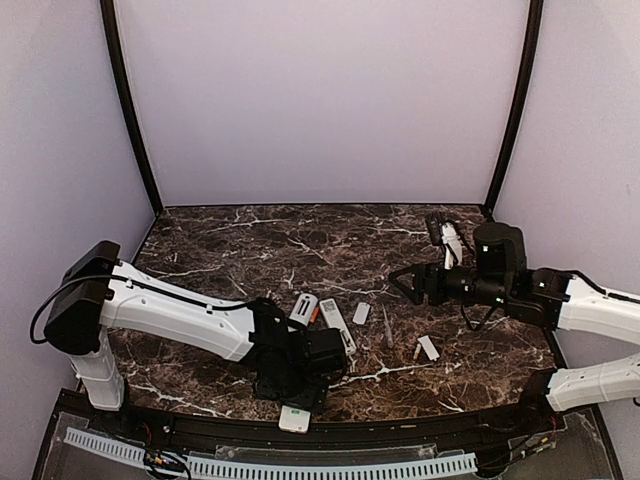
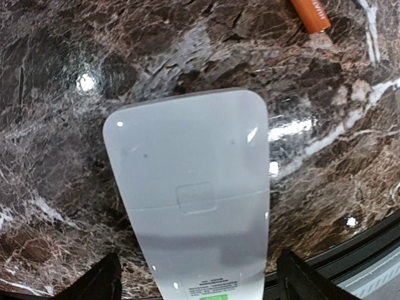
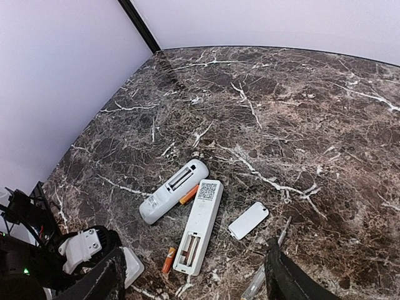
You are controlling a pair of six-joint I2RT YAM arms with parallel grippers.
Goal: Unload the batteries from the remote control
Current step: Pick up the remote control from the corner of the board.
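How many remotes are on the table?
3: one remote and a second remote side by side mid-table, a third remote at the near edge under the left claw. More could hide under the arms.

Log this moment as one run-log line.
left fingers open, straddling cover-on white remote | right fingers open, empty, above table | two other remotes open | orange batteries loose beside them

The table (image 3: pixel 300 112) is dark brown marble veined with white. The remotes (image 3: pixel 174 190) are white, one carrying a black-and-white square code label (image 3: pixel 208 190). The batteries (image 3: pixel 189 195) are orange, the cover plate (image 3: pixel 248 220) white, the walls (image 1: pixel 320 100) pale lilac
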